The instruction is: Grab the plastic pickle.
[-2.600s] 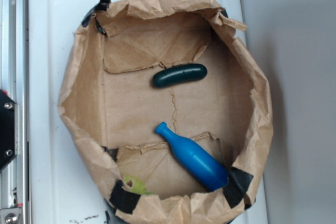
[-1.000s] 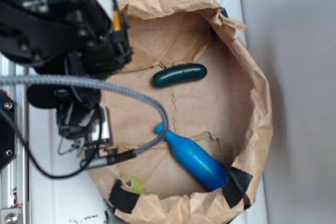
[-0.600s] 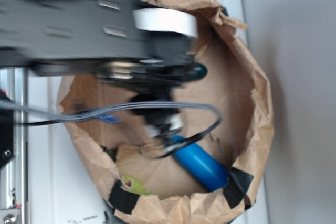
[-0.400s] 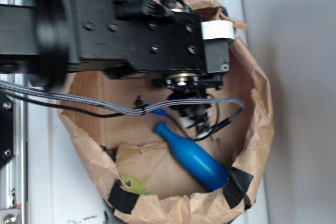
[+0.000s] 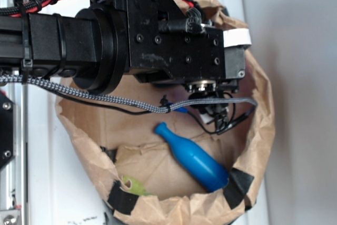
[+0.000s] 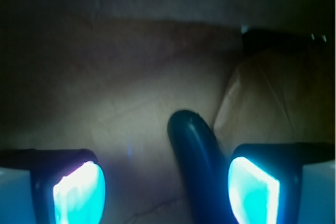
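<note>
The plastic pickle (image 6: pixel 197 166) is dark green and glossy and lies on the brown paper floor in the wrist view. It sits between my two lit fingers, close to the right pad (image 6: pixel 252 190) and well away from the left pad (image 6: pixel 79 195). My gripper (image 6: pixel 165 192) is open with nothing held. In the exterior view the black arm and wrist cover the pickle; only the gripper's lower part (image 5: pixel 210 110) shows below the wrist, over the upper right of the paper-lined bowl.
A bright blue bottle-shaped toy (image 5: pixel 192 156) lies at the front right of the paper lining (image 5: pixel 263 125). A yellow-green scrap (image 5: pixel 136 185) sits at the front left. A braided cable (image 5: pixel 105 98) crosses the bowl. White plastic (image 5: pixel 47 172) surrounds it.
The arm has swung in from the left over the bowl and now covers the pickle. Since 0.4 s ago the wrist shifted slightly right. The blue bottle has not moved.
</note>
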Tool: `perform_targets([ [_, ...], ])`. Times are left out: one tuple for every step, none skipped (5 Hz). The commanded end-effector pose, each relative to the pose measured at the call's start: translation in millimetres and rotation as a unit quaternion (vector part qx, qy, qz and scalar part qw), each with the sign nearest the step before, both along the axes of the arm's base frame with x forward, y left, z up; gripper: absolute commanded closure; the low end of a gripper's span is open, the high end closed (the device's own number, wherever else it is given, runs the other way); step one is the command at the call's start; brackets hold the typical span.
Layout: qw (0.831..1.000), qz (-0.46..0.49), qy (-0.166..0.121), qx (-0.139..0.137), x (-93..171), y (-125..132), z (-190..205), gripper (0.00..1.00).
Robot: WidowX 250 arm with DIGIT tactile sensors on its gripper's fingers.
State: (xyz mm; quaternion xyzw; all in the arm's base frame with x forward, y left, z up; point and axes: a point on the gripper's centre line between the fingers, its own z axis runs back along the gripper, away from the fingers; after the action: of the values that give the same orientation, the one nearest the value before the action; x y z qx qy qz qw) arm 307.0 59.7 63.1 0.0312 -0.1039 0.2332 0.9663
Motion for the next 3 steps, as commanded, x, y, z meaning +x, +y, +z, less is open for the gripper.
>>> perform_targets([
  [0.999,-0.038,-0.005,0.012,17.7,19.8,-24.9,0.00],
  [0.999,-0.032,0.006,0.014,14.7,13.5,-29.7,0.78],
  [0.999,-0.043,-0.010,0.016,4.2,9.2,-19.5,1.00],
])
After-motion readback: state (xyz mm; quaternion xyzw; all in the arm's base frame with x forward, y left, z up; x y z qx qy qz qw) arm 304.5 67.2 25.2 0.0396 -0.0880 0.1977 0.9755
